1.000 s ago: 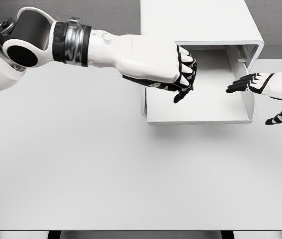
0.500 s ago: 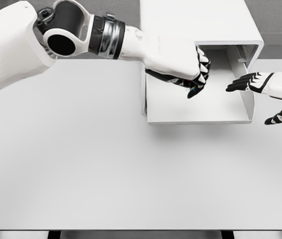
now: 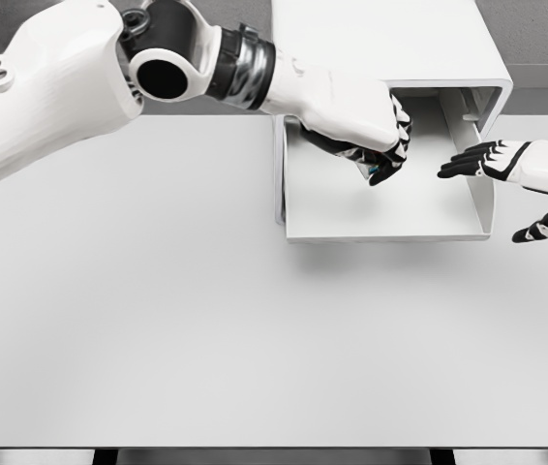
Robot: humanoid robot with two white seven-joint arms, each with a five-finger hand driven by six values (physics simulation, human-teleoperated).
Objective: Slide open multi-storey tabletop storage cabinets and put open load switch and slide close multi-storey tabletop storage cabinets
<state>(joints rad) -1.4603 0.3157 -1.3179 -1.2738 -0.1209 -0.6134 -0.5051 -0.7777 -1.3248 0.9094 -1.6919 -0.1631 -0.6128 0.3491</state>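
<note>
Load switch (image 3: 375,172) barely visible inside clenched left robot hand (image 3: 382,145) over open drawer (image 3: 390,228); right robot hand (image 3: 506,165) released.

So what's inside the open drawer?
The left hand reaches into the drawer, fingers curled around something small and dark. The hand covers most of it, so I can't tell what it is. Otherwise only the bare floor shows.

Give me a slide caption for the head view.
Left hand, fingers curled, reaches over the open drawer of the white cabinet; right hand waits open beside it.
</note>
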